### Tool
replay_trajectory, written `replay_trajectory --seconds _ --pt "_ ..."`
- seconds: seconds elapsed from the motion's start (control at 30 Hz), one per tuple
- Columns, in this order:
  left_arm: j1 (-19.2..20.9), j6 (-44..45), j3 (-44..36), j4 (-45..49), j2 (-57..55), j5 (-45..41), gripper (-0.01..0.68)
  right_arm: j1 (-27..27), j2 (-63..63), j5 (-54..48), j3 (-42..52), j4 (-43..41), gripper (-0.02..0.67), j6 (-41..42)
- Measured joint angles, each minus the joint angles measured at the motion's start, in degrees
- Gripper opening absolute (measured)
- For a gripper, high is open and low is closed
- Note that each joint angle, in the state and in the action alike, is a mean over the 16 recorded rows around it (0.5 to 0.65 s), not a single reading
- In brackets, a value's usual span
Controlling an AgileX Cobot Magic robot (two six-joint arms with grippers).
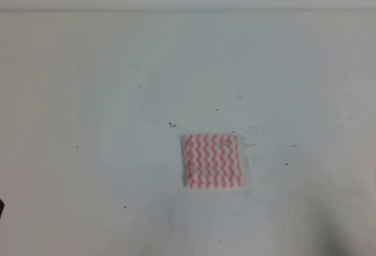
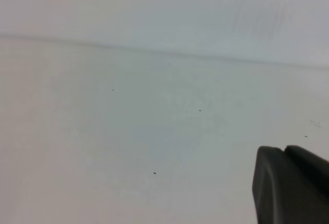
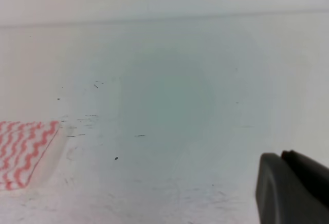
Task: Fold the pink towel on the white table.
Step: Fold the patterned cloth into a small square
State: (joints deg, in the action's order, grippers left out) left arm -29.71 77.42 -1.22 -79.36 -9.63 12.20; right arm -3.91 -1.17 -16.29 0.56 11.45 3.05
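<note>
**Towel lies small and square, both arms drawn back**

Starting at the left of the exterior high view, we see mostly the bare white table (image 1: 88, 150), dotted with a few dark specks; a dark gripper tip just reaches into that picture at the lower left edge. In the left wrist view our left gripper (image 2: 293, 185) shows as two dark fingertips at about 5 o'clock, over bare table. We can tell that its jaws are together, since both fingertips are in view, side by side.

Moving right, the pink towel (image 1: 212, 161) lies flat just right of centre and toward 6 o'clock in the high view, a compact square with wavy pink stripes. Its left edge looks slightly thickened, which we read as layers stacked by folding, though blur keeps us from being sure.

In the right wrist view the towel sits at 8 o'clock, and our right gripper (image 3: 294, 188) is well apart from it at 5 o'clock. Again two dark fingertips show, so we can tell its jaws are together.

We judge the folding done or nearly so. Any further fold would call for bringing a gripper to a towel edge.
</note>
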Motion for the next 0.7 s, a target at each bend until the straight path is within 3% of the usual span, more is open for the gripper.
replay_trajectory --seconds 0.7 --pt "1.15 -3.33 0.33 6.74 0.32 2.56 -0.002 0.02 0.12 -0.13 -0.16 0.03 -0.018 0.01"
